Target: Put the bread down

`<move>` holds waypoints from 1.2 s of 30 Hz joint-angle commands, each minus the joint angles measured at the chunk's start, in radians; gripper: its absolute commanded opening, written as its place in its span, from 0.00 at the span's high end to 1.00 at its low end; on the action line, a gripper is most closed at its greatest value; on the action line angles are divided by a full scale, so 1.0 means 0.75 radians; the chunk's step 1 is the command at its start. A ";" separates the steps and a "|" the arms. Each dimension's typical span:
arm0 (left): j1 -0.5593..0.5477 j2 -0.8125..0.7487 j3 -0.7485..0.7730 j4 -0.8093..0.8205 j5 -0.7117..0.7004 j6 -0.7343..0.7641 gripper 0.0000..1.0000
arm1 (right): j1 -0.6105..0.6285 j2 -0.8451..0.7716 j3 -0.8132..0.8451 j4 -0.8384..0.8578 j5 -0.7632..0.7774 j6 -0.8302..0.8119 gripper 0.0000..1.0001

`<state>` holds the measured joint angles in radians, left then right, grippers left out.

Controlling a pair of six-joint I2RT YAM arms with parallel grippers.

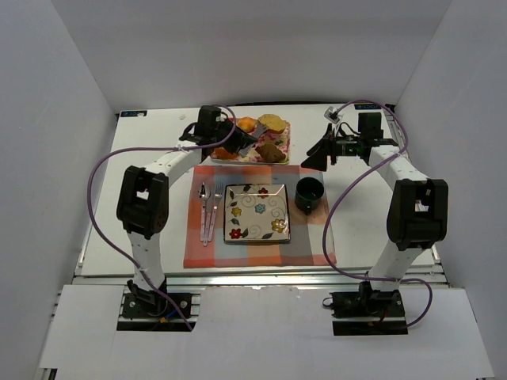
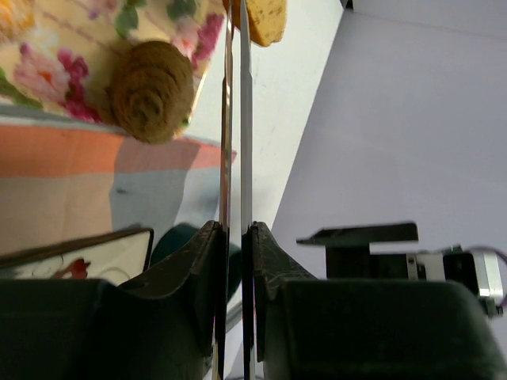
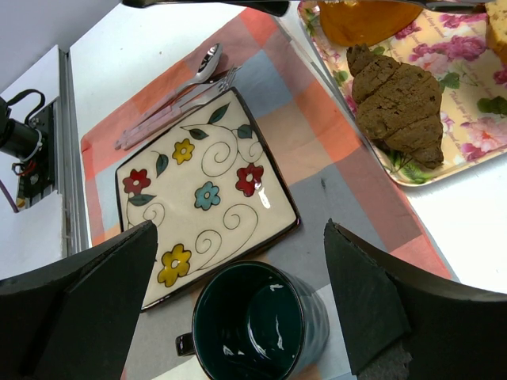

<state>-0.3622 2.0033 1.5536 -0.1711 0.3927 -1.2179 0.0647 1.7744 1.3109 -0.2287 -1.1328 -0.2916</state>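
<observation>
A flat rectangular tray [image 3: 463, 134], cream with pink flowers and green leaves, lies at the far side of the white table [image 1: 150, 134]; 4 baked pieces show on it: the bread [image 1: 273, 123], golden-yellow, oval and plain-surfaced, at the tray's far right corner; 2 glossy orange-brown loaves [image 3: 364, 17]; 1 dark brown piece [image 3: 400, 103], ridged and tapered like a croissant; the left gripper [image 1: 249, 142] hangs over the tray with its fingers clenched on metal tongs, the tongs' 2 thin flat arms [image 2: 246, 119] pressed almost together, their tips right at the bread's edge, though whether they pinch it cannot be told; the right gripper [image 3: 240, 229] is released, its 2 dark wedge-shaped pads spread wide above the place setting, holding nothing; nearer the arms lies 1 cloth placemat [image 3: 333, 158] checked in orange and grey; on it sit 1 square glazed plate [image 3: 206, 198], dark-rimmed, painted with 5 flowers and curling vines, 1 round dark green mug [image 3: 313, 317] with a shiny inside, and, left of the plate, 1 metal spoon [image 3: 207, 59] and 1 fork [image 3: 215, 81] with pale pink handles.
</observation>
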 commanded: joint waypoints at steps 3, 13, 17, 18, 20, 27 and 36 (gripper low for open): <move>-0.006 -0.225 -0.097 0.087 0.143 0.106 0.89 | -0.013 -0.042 0.017 0.004 -0.046 -0.012 0.11; -0.004 -0.719 -0.559 -0.015 0.229 0.437 0.97 | -0.017 -0.055 0.040 -0.049 -0.052 -0.077 0.11; -0.004 -0.922 -0.790 -0.082 0.284 0.488 0.99 | -0.019 -0.059 0.050 -0.065 -0.048 -0.098 0.10; -0.004 -0.985 -0.819 -0.109 0.296 0.499 0.99 | -0.019 -0.055 0.052 -0.069 -0.048 -0.102 0.11; -0.004 -1.035 -0.887 -0.199 0.311 0.537 0.99 | -0.021 -0.055 0.056 -0.069 -0.050 -0.102 0.11; -0.004 -1.110 -1.038 -0.412 0.292 0.705 0.99 | -0.019 -0.053 0.066 -0.076 -0.050 -0.096 0.11; -0.004 -1.090 -1.080 -0.530 0.250 0.820 0.77 | -0.019 -0.091 0.017 -0.080 -0.038 -0.096 0.11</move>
<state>-0.3622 1.1992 0.7387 -0.5201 0.5877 -0.6647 0.0578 1.7660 1.3148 -0.2893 -1.1397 -0.3492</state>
